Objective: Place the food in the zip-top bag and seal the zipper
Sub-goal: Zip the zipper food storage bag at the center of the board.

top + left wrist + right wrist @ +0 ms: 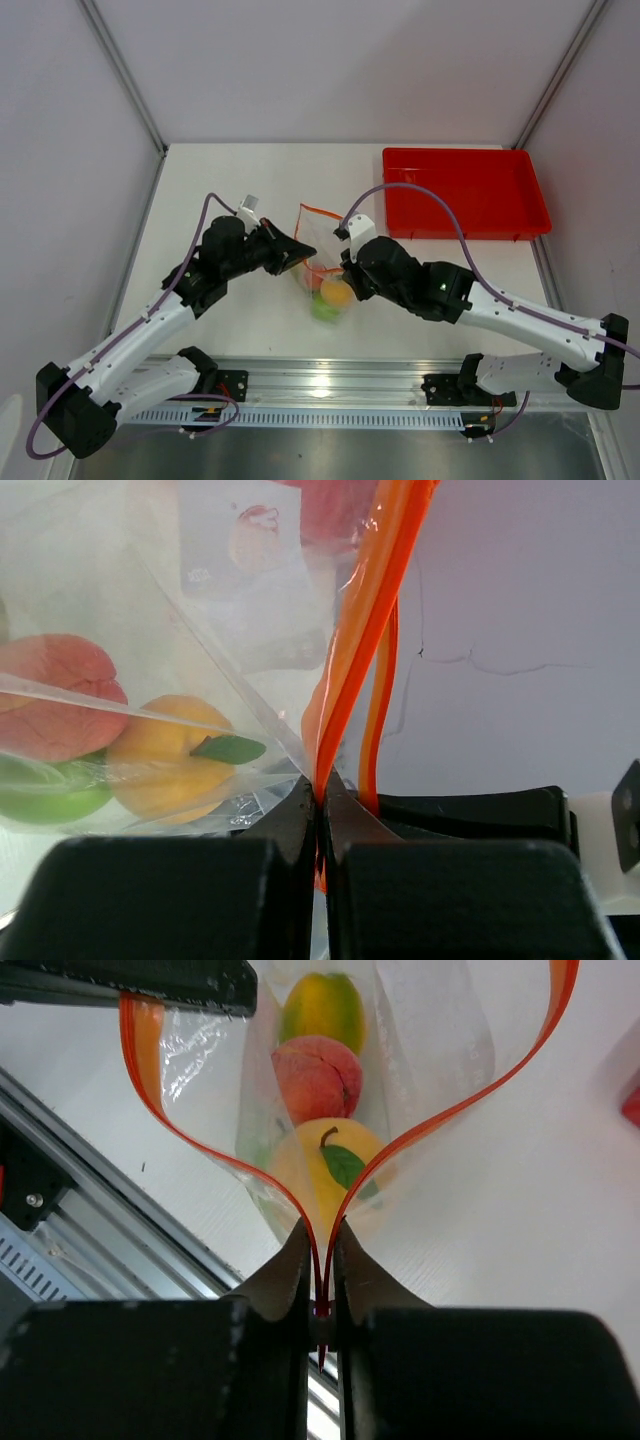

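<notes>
L gripper (pixel 320 798) and R gripper (pixel 322 1260) each clamp the zipper (pixel 372 600) of the zip-top bag (pixel 316 232) mouth, R at one end, L partway along one side. The food (pixel 325 1165) is inside. Mouth gapes mid-span: tension the zipper, then slide one gripper along w/ firm pinch.

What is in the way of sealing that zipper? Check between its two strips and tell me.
Nothing visible. The left gripper and right gripper are each shut on the zipper, whose strips bow apart with only open space between; the food sits deeper in the zip-top bag.
</notes>
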{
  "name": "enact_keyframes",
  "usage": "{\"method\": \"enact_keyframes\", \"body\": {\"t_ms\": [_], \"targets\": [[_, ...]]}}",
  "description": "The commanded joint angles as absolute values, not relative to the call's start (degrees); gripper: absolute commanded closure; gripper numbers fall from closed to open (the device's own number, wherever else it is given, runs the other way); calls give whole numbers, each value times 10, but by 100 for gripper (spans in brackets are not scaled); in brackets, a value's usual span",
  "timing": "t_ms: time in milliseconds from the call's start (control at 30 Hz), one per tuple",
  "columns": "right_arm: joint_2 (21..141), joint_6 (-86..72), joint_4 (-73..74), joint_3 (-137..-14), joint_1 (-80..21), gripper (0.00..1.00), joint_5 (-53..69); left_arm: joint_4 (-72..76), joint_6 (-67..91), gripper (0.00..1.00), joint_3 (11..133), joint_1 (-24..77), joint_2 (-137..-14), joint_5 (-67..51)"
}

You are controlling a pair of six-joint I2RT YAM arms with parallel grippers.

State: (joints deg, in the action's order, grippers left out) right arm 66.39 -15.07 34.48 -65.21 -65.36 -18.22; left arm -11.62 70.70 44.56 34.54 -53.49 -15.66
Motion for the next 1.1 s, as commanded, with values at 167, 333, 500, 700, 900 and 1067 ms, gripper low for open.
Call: {"method": "enact_keyframes", "body": {"t_ms": [167,333,500,700,900,1067], "targets": [[670,-76,352,-718,-658,100,-163,-127,643,94,454,347,-496,-121],[667,-29,370,-735,-657,100,-123,-205,569,58,493,347,-457,-48],[658,4,380,-734,-656,100,-63,-253,464,18,536,348,-409,-3],[639,41,379,-735,-648,100,-13,-134,289,7,530,348,-376,-137],[643,46,383,-746,-605,100,44,-48,191,8,531,347,-416,-333],[639,40,370,-733,-568,100,105,16,86,8,513,349,-430,-429]]}}
